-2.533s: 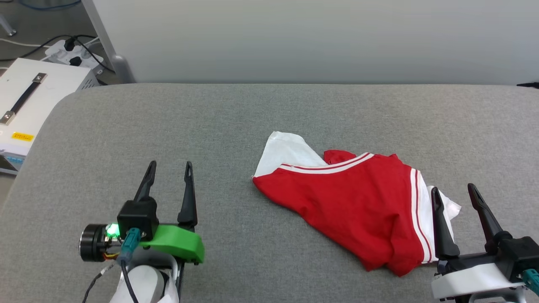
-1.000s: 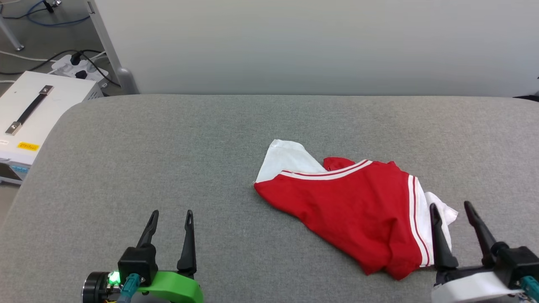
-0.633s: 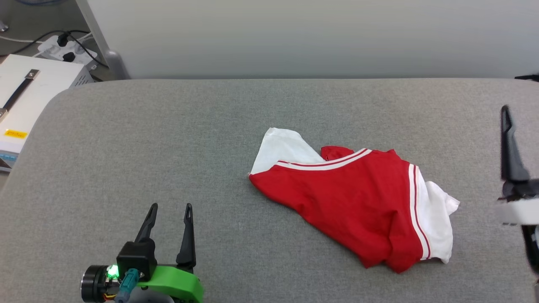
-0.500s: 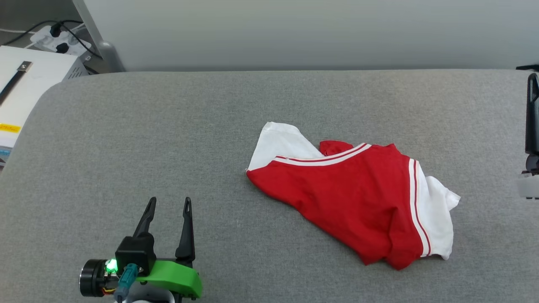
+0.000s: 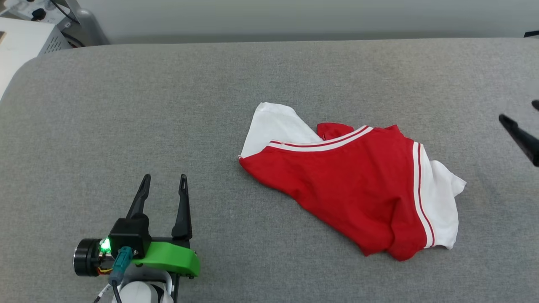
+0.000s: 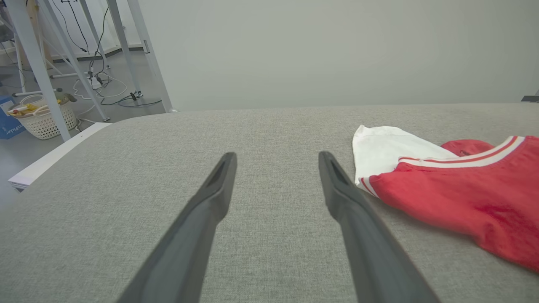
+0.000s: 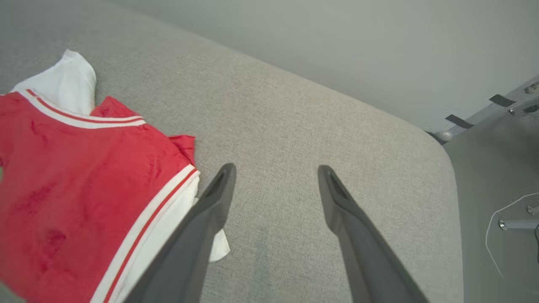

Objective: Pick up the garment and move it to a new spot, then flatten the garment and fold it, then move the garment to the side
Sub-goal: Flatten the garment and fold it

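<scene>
The garment (image 5: 358, 185) is a red shirt with white sleeves and red-and-white striped trim, lying crumpled on the grey padded table (image 5: 126, 105), right of centre. My left gripper (image 5: 164, 179) stands open at the lower left, well apart from the shirt, with nothing between its fingers. In the left wrist view the left gripper (image 6: 276, 156) points across bare fabric, and the garment (image 6: 463, 189) lies to its right. My right gripper (image 5: 518, 110) is open at the right edge, clear of the shirt. In the right wrist view the right gripper (image 7: 276, 168) hovers just right of the garment (image 7: 84, 176).
A white box (image 5: 17, 46) and a metal leg (image 5: 86, 23) stand beyond the table's far left corner. A white basket (image 6: 42, 120) and cables lie on the floor there. The table's rounded right corner (image 7: 442, 151) drops to the floor.
The head camera has tilted downward. My right gripper has left the shirt's right white sleeve and swung out to the right edge. The left gripper has moved lower and the shirt has stayed in place.
</scene>
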Tool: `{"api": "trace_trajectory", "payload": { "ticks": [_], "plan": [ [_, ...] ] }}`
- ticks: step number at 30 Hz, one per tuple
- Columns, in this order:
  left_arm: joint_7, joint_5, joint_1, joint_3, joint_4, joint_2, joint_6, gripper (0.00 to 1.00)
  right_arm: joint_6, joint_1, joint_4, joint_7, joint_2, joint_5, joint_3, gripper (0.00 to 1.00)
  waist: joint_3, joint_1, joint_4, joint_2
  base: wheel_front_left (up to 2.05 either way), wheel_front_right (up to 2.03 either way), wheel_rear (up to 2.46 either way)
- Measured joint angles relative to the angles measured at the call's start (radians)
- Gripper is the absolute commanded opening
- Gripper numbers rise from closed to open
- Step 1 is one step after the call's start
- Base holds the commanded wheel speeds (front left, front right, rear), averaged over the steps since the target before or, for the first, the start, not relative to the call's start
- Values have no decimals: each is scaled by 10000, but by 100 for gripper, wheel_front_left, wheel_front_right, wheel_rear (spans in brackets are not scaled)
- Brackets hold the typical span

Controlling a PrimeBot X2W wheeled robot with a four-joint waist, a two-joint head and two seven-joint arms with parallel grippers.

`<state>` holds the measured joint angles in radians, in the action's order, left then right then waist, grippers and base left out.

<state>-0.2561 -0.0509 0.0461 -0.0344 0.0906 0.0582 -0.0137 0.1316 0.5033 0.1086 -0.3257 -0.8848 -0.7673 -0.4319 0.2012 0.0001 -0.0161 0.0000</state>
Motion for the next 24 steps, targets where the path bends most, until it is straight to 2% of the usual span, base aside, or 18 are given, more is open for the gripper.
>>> {"api": "trace_trajectory", "payload": {
  "ticks": [4, 8, 11, 12, 14, 21, 22, 23, 24],
  "plan": [
    [0, 0, 177, -17, -48, -6, 4, 100, 0, 140, 38, -1975, -401, -1264, -832, 100, 315, 0, 51, 0, 0, 0, 0],
    [0, 0, 353, -77, -90, -10, 6, 100, 0, 345, 217, -3018, -366, -1883, -1292, 100, 641, 0, 150, 0, 0, 0, 0],
    [-2, 0, 528, -148, -109, -15, 12, 100, 0, 536, 589, -3172, -153, -1960, -1496, 100, 887, 0, 253, 0, 0, 0, 0],
    [-2, 0, 735, -240, -134, -27, 38, 100, 0, 573, 1323, -2917, 389, -1956, -1887, 100, 1266, 0, 481, 0, 0, 0, 0],
    [0, 0, 792, -270, -128, -27, 77, 100, 0, 571, 1611, -2767, 573, -1935, -2211, 100, 1410, 1, 584, 0, 0, 0, 0],
    [0, -8, 806, -355, -65, -31, 192, 100, -10, 597, 2034, -2249, 272, -1875, -2974, 100, 1631, -1, 879, 0, 0, 0, 0],
    [-2, -15, 806, -353, -50, -31, 194, 100, -6, 649, 2054, -2100, 222, -1848, -3070, 87, 1621, -1, 884, 0, 0, 0, 0],
    [0, -17, 807, -359, -31, -31, 194, 100, -2, 717, 2092, -1941, 178, -1822, -3198, 0, 1596, -1, 884, 0, 0, 0, 0],
    [0, -17, 807, -364, -15, -31, 196, 100, -2, 775, 2140, -1781, 144, -1820, -3285, 0, 1560, -1, 879, 0, 0, 0, 0]
  ]
}}
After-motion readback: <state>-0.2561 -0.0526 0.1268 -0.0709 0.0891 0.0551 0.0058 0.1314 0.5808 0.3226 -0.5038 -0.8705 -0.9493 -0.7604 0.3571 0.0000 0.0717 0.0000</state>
